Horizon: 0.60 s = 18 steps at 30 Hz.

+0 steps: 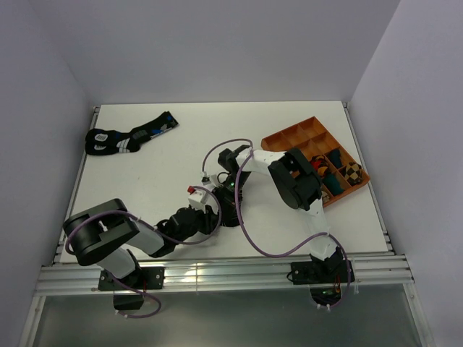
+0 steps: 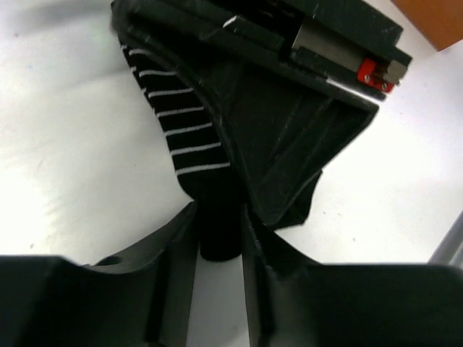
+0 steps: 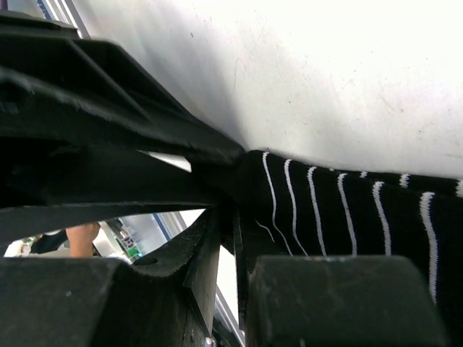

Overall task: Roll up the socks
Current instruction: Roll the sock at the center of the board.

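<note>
Top external view: the left hand (image 1: 215, 215) and right hand (image 1: 230, 196) meet tip to tip near the middle of the desk (image 1: 145, 188). The left arm lies low and stretched rightward; the right arm folds back from its raised elbow. A tray (image 1: 296, 135) sits far right and blue-marked socks (image 1: 129, 137) far left.

Left wrist view: shows what the top view hides. A striped sock (image 2: 181, 123) lies on the desk, with one black fold loosely between the left fingers (image 2: 159, 253). The right hand's body lies over it.

Right wrist view: the right fingers (image 3: 195, 267) are nearly together, pinching the sock's edge. The left hand crosses above them.
</note>
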Available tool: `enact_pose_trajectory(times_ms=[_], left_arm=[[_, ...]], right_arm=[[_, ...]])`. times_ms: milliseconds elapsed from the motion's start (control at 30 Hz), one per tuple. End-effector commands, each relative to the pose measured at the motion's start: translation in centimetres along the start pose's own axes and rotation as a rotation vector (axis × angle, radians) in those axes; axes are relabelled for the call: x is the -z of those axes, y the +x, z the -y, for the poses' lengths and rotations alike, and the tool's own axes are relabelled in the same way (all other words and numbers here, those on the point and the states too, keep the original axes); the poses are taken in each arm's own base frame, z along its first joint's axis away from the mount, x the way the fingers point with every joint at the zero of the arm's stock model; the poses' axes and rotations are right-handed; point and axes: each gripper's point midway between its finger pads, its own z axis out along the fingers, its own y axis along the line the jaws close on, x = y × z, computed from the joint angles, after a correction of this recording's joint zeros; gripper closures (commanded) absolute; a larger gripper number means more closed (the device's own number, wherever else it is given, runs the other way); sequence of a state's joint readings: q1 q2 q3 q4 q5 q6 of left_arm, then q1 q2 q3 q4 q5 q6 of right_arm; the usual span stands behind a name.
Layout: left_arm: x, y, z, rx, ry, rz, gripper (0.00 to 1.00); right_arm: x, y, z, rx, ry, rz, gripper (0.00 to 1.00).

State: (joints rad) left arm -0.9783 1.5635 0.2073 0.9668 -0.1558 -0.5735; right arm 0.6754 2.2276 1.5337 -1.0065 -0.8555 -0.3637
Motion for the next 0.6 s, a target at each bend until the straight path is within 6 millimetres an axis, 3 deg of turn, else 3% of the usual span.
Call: enact_pose_trajectory(times_ms=[0,433,567], left_arm=[[1.3,0.7,-0.1,0.030,0.004,-0.002,0.64],[1.3,0.2,0.5,-0.035,0.051,0.013,0.57],[1.8,-1.0,0.5,-0.004,0.077,0.061,0.56]], right_arm=[[1.0,-1.2,0.2,0.037,0.032,0.027,0.81],[1.3,-0.8,-0.2,0.051,0.018,0.005,0.82],[1.3,-0.6,0.0,0.046,0.016,0.002,0.82]])
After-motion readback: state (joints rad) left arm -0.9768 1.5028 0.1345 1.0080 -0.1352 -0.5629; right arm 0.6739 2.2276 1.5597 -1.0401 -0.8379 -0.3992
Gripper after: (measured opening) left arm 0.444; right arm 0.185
